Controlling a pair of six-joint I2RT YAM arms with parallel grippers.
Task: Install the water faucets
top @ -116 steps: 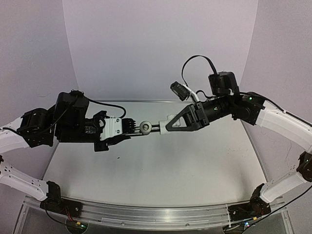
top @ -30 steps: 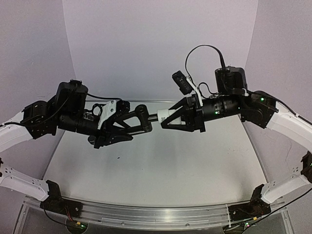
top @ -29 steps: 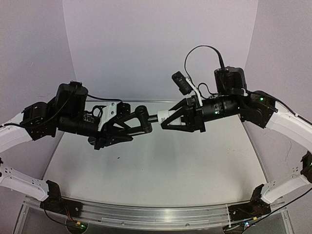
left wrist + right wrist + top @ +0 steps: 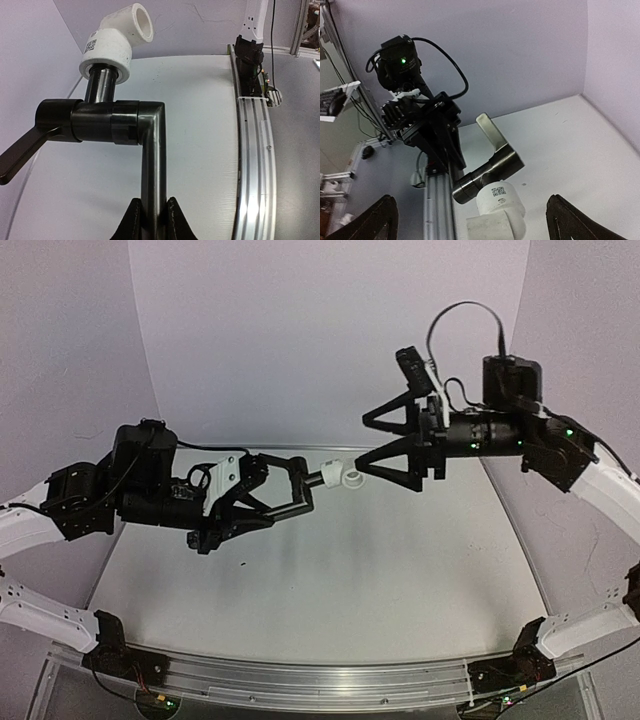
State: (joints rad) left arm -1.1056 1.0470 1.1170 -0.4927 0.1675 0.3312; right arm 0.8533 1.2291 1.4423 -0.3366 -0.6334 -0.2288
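The water faucet (image 4: 152, 150) is a dark metal pipe with a right-angle bend and a lever handle. A white elbow fitting (image 4: 120, 42) sits on its threaded end. My left gripper (image 4: 152, 220) is shut on the pipe's straight stem and holds it in the air above the table. In the top view the left gripper (image 4: 303, 486) points right, with the faucet (image 4: 325, 477) and the fitting (image 4: 349, 477) sticking out past it. My right gripper (image 4: 362, 443) is open wide just right of the fitting, touching nothing. The right wrist view shows the fitting (image 4: 497, 210) and the faucet (image 4: 490, 169) between its spread fingers (image 4: 572, 220).
The white table (image 4: 320, 580) lies below both arms. An aluminium rail (image 4: 300, 682) runs along its near edge, also in the left wrist view as the rail (image 4: 252, 150). Purple walls close in the back and sides. The right arm's base (image 4: 249, 47) stands on the rail.
My right gripper has opened, let go of the white fitting and drawn back up and to the right. The left gripper still grips the faucet, in nearly the same place as before.
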